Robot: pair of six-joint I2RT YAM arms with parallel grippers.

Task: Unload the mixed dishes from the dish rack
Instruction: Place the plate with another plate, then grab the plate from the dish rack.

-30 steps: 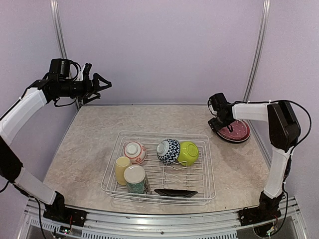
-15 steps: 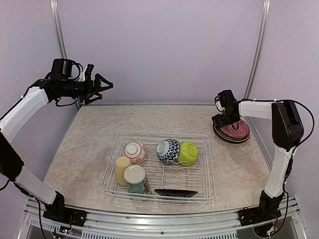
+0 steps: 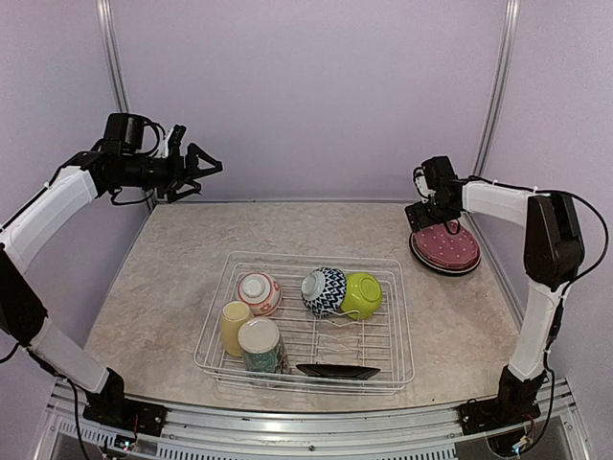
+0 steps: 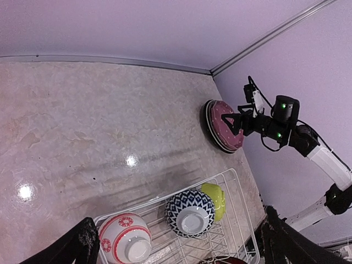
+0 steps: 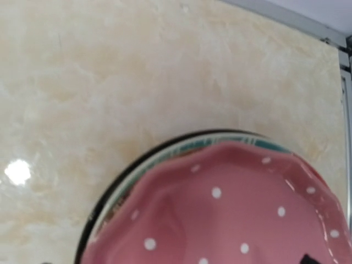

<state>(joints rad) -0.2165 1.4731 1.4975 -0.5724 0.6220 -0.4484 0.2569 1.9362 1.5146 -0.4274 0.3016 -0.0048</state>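
Holds the right pincer [image 3: 428,213] released just above the round maroon white-dotted plate [image 3: 450,247] near the marbled worktop's [image 3: 172,278] right edge, the left pincer [image 3: 209,174] spread empty, high behind the silver-wire dish rack [image 3: 378,335].

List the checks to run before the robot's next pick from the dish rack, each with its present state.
1. Left gripper open and empty: ok.
2. Right gripper holding nothing: ok; it hangs over the plate stack.
3. Dish rack unloaded: not ok; red-patterned bowl, black-and-white bowl, lime-green bowl, pale yellow mug, floral cup and black plate lie inside.
4. Space above the rack free: ok.
5. Black plate easy to grip: cannot tell; it sits at the near rim.
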